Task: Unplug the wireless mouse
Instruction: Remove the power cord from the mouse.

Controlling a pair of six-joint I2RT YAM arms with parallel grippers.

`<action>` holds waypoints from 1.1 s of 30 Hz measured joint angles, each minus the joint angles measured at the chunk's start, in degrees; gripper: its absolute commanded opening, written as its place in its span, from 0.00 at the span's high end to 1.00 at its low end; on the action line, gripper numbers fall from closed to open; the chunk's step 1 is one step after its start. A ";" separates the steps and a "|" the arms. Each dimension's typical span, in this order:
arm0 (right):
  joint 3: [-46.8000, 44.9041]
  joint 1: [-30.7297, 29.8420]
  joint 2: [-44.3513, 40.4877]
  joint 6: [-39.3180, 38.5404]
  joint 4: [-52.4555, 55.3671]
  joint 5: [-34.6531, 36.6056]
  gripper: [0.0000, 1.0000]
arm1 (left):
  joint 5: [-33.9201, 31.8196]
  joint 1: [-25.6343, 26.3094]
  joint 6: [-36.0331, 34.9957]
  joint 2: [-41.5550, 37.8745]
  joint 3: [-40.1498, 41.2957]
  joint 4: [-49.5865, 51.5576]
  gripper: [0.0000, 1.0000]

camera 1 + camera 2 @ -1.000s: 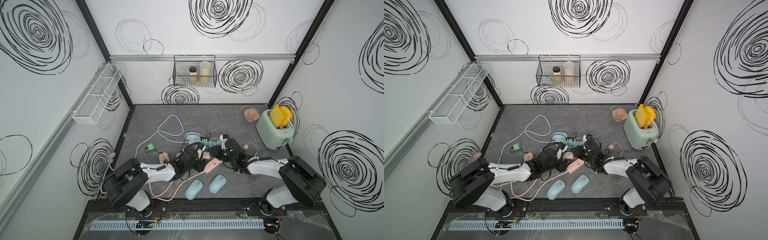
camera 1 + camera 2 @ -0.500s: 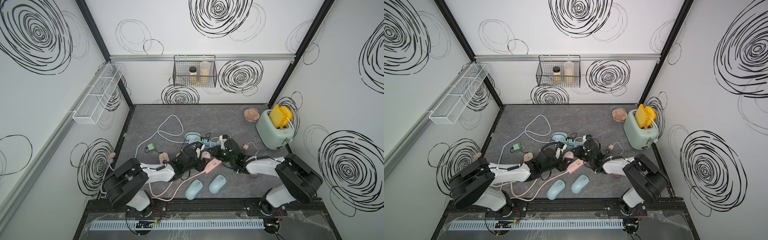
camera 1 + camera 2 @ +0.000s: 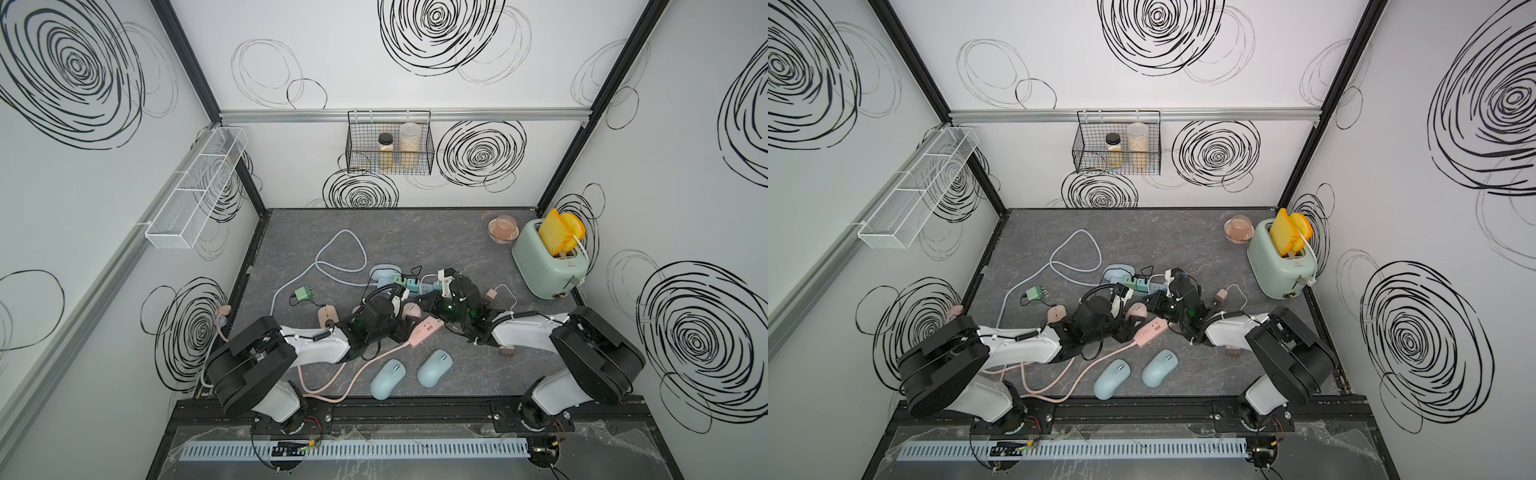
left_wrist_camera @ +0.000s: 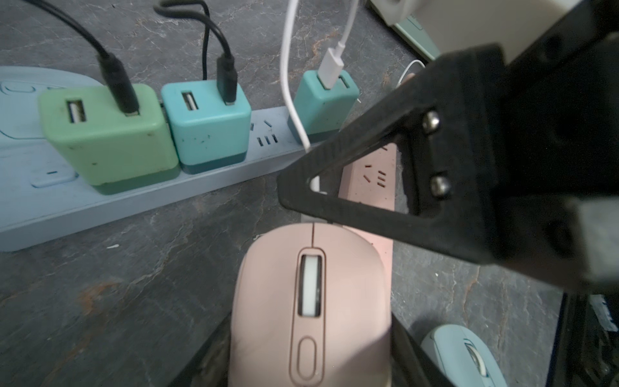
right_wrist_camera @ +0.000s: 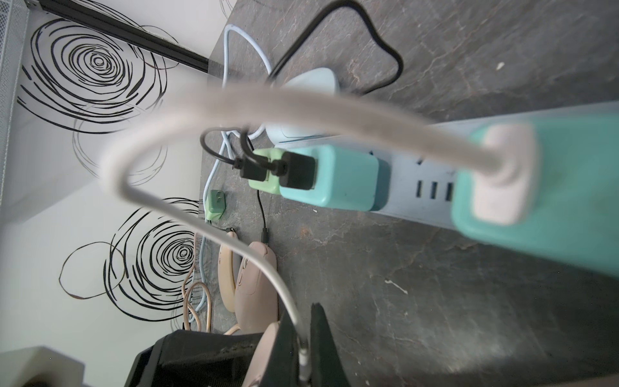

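Reaching in from the near edge, the left arm (image 3: 316, 343) and the right arm (image 3: 528, 332) are meeting over the middle of the dark marbled table (image 3: 415, 232). The blue power strip (image 4: 134, 197) is lying just beyond them, running left to right, and the pink power strip (image 3: 424, 330) is slanting from there toward the near side.

The pink mouse (image 4: 311, 301) is sitting at the table's middle, its nose pointing at the blue power strip and its right flank lying close against the far end of the pink power strip. The left gripper (image 4: 310, 357) is clasping this mouse, with one dark finger lying along each flank and the jaws standing as far apart as the body is wide.

Three plugs are standing in the blue strip. A green charger (image 4: 107, 134) and a teal charger (image 4: 207, 124) are each carrying a black lead, and a second teal charger (image 4: 323, 104) is standing further right. The white cable (image 5: 234, 107) is leaving that last one, looping round and coming down at the mouse's nose.

The right gripper (image 5: 303, 338) is pinching fully closed on the white cable right at that end. Its finger is hiding whether the plug is seated in the mouse.
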State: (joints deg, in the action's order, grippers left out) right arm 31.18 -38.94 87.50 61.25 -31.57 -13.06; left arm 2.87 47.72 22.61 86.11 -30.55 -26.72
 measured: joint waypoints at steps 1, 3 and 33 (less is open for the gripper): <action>0.09 0.20 0.13 -0.20 0.07 -0.39 1.00 | -0.13 0.00 0.07 0.07 -0.02 0.02 1.00; 0.70 0.55 0.55 -0.74 0.59 -1.09 1.00 | -0.42 0.00 0.24 0.37 -0.33 0.37 1.00; 5.84 1.73 2.71 -7.98 4.72 -6.56 1.00 | -2.08 -0.28 2.93 -1.79 -4.24 11.67 1.00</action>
State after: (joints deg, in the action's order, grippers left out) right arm 37.01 -37.21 90.21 53.28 -26.85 -19.62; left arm 0.80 47.44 25.54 84.31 -34.79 -15.05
